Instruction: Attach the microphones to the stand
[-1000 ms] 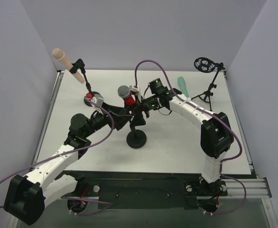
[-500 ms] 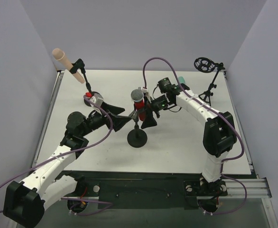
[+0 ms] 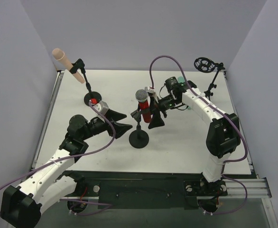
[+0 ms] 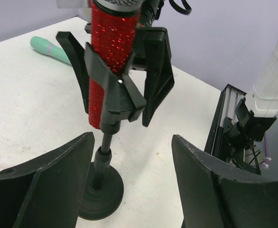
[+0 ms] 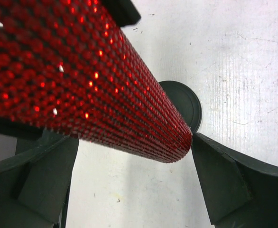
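Red microphone (image 3: 145, 112): glittery studded cylinder, silver mesh head, held upright in the black stand's (image 3: 138, 139) clip, mid-counter (image 3: 186, 142). It is straddled by the right claw (image 5: 134, 137), spread and not gripping. The left claw (image 4: 132, 137) is released and empty near the round base.

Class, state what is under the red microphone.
The red microphone sits in a black clip on a thin pole rising from a round base. The clip covers part of its lower body.
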`<action>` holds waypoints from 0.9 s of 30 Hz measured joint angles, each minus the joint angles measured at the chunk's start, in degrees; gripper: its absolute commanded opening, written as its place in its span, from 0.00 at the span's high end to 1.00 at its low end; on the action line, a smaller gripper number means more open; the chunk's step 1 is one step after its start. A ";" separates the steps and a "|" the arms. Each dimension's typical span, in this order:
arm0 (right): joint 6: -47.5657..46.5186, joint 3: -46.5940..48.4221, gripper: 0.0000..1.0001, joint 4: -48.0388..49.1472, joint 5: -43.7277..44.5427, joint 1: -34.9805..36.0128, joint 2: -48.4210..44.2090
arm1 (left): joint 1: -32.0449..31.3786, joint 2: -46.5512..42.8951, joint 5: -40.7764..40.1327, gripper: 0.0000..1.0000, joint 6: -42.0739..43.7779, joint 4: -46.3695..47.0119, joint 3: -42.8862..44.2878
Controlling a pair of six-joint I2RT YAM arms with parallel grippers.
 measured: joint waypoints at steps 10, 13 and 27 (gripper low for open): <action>-0.70 -0.57 0.00 -1.66 6.27 -2.75 -3.78 | -11.17 0.76 -11.65 0.19 10.47 -1.09 -4.76; -0.46 -1.66 0.00 -1.90 9.40 -3.13 -7.39 | -12.81 2.56 -14.82 0.18 12.55 0.07 -6.45; 9.62 -14.36 0.00 -1.01 21.79 -4.50 -24.35 | -12.85 16.02 -19.67 0.19 16.50 20.04 -13.51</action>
